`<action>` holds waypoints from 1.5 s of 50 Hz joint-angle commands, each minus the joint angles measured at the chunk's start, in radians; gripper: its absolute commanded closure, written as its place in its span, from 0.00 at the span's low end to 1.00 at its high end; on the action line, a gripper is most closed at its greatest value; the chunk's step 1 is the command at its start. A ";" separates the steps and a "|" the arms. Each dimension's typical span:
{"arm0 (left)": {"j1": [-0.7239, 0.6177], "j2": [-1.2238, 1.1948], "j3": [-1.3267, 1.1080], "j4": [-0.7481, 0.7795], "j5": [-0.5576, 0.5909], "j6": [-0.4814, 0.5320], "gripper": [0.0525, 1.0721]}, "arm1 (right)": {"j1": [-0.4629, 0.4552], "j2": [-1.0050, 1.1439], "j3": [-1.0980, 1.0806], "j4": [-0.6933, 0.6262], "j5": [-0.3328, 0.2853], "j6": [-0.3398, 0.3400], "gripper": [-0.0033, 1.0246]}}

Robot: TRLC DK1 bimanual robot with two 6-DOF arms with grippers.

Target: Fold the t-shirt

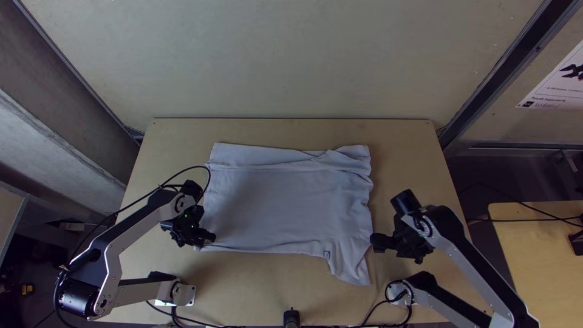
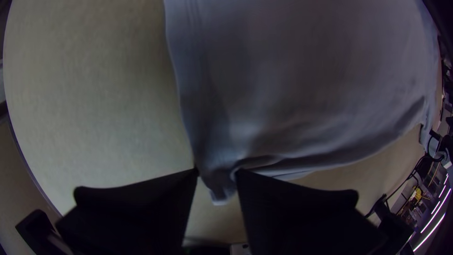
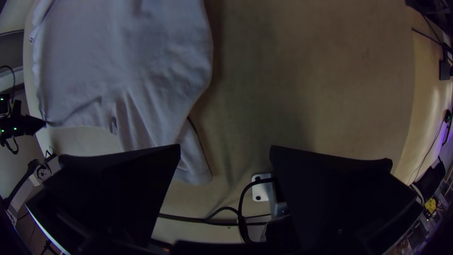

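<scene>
1. Light wooden boards make up the counter point(image 1: 176, 136) before us, with a pale wall point(image 1: 285, 61) behind it.
2. On its middle lies our t-shirt point(image 1: 285, 203), mostly flat; its far side appears folded inward as a long strip point(image 1: 261, 155), while the near sleeve point(image 1: 352, 267) juts toward the counter's near edge.
3. We judge that the second side fold is in hand, with its grips being set.
4. Our left end effector point(image 2: 216, 174) is grasping the near corner at the end away from the sleeve, a small tuft poking through.
5. Our right end effector point(image 3: 225, 147) is released, spread wide just beside the sleeve.
6. Next, we should pinch cloth at the sleeve end, then carry both grips together over toward the folded strip.
7. Lifting on the left alone could skew the fold, and the loose sleeve could bunch.
8. Black cables point(image 1: 376, 307) loop near the sleeve, so we should keep our path above them.
9. Farther off, we see a side table point(image 1: 540, 243) and a poster point(image 1: 555, 85).
</scene>
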 commanded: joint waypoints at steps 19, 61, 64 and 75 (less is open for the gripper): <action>0.012 0.022 0.049 0.034 0.014 0.004 0.97 | 0.106 0.205 -0.087 0.140 -0.059 -0.015 0.33; 0.063 0.042 0.068 0.028 0.014 0.015 0.97 | 0.287 0.371 -0.087 0.334 -0.073 0.059 0.56; 0.058 0.042 0.068 0.030 0.014 0.012 0.97 | 0.296 0.369 -0.092 0.363 -0.067 0.060 0.71; 0.049 0.042 0.071 0.030 0.016 0.001 0.97 | 0.305 0.294 -0.097 0.383 -0.027 0.047 0.97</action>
